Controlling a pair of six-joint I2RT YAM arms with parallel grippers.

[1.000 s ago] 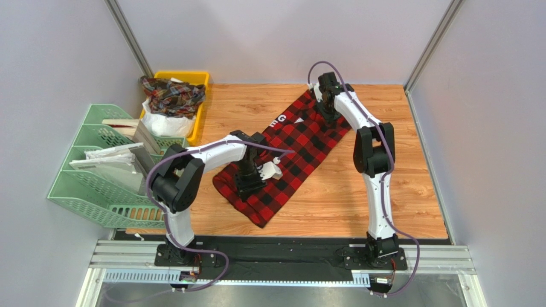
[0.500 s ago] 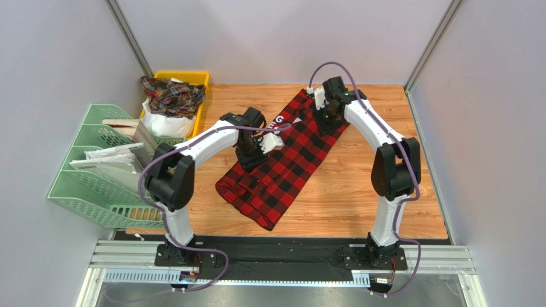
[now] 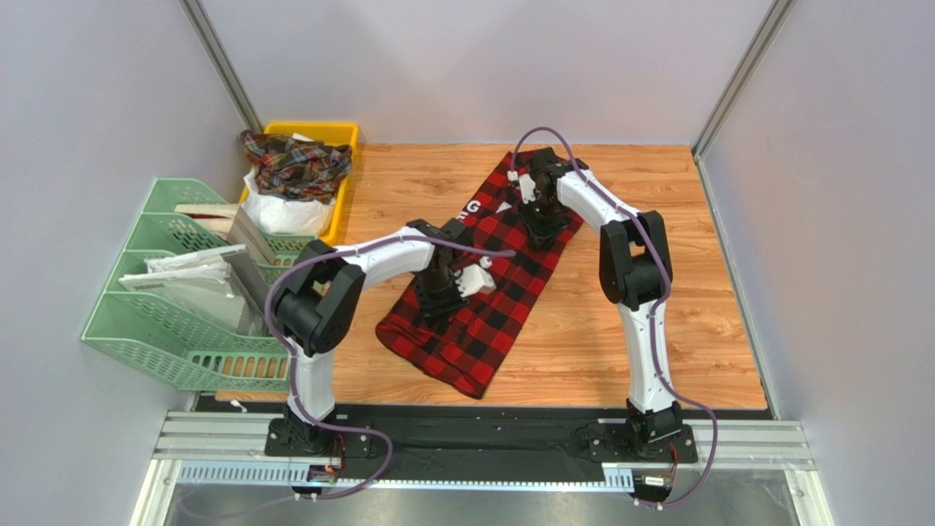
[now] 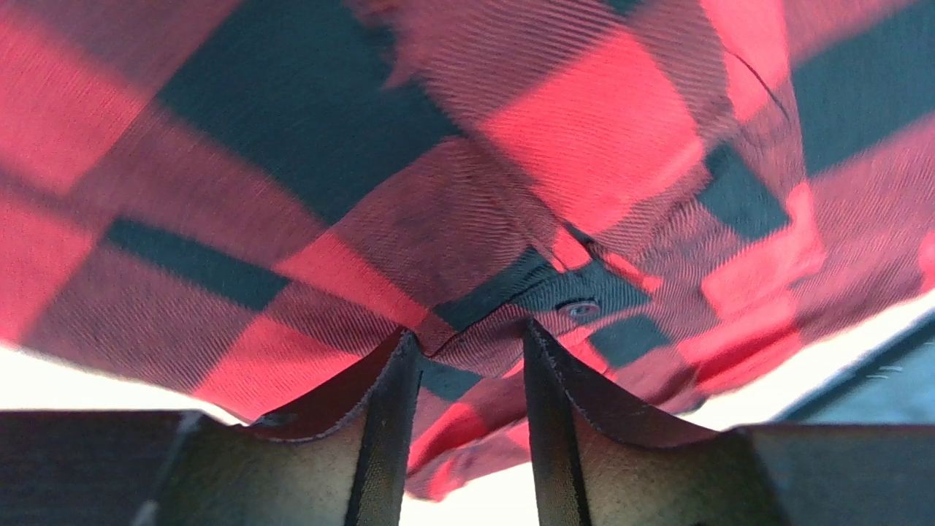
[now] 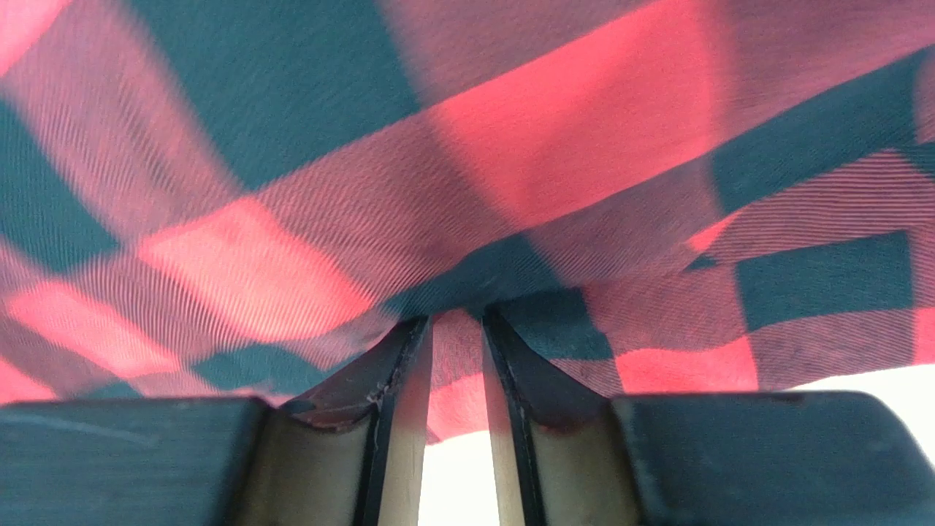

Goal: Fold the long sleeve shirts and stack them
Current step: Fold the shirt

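A red-and-black check long sleeve shirt [image 3: 499,312] lies as a long diagonal strip across the wooden table [image 3: 658,318], with white lettering [image 3: 474,206] near its far end. My left gripper [image 3: 445,287] is down on the strip's middle. In the left wrist view its fingers [image 4: 472,334] stand a little apart with the shirt [image 4: 329,164] lying loose between them. My right gripper [image 3: 540,225] sits on the far end. In the right wrist view its narrow jaws [image 5: 455,318] stand a little apart on the shirt [image 5: 549,132].
A yellow bin [image 3: 335,134] at the back left holds another plaid garment [image 3: 294,162] over white cloth. A green file rack [image 3: 165,296] with papers stands along the left edge. Grey walls close in the table on three sides.
The left gripper went up toward the far end, then came back to the strip's middle. The right gripper shifted left and nearer. The shirt now lies with its near end further right.
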